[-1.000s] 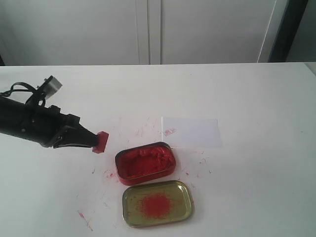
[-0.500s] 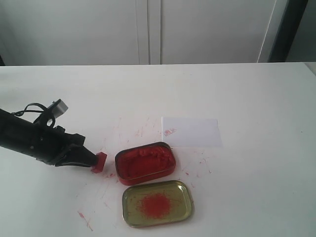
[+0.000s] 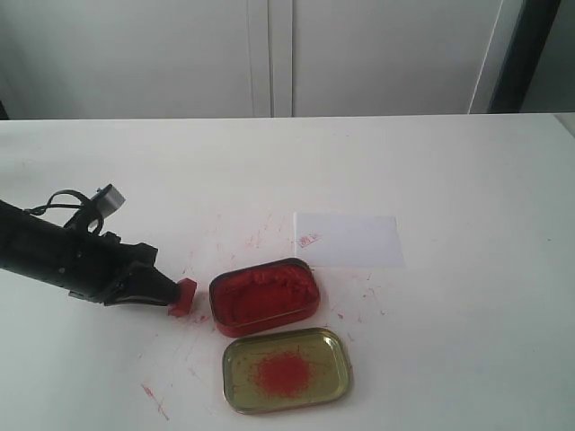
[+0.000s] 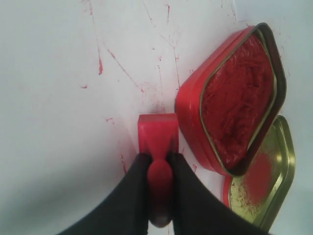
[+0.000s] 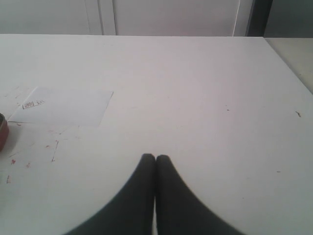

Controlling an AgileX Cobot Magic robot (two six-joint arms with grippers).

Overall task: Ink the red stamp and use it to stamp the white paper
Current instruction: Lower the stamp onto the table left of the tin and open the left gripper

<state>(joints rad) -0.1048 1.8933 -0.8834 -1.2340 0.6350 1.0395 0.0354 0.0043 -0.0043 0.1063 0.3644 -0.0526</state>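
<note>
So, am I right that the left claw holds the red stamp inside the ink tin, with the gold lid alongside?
No: the left claw holds the red stamp beside the ink tin, not inside it, with the gold lid alongside; the left wrist view shows it.

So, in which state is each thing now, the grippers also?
Tin, open, full of red paste.
Lid, off, lying inside up, red smear.
Stamp, gripped by its handle, beside the tin.
Paper, flat, one red imprint near the middle of its left edge.
Left gripper, shut on stamp.
Right gripper, shut, empty.
</note>
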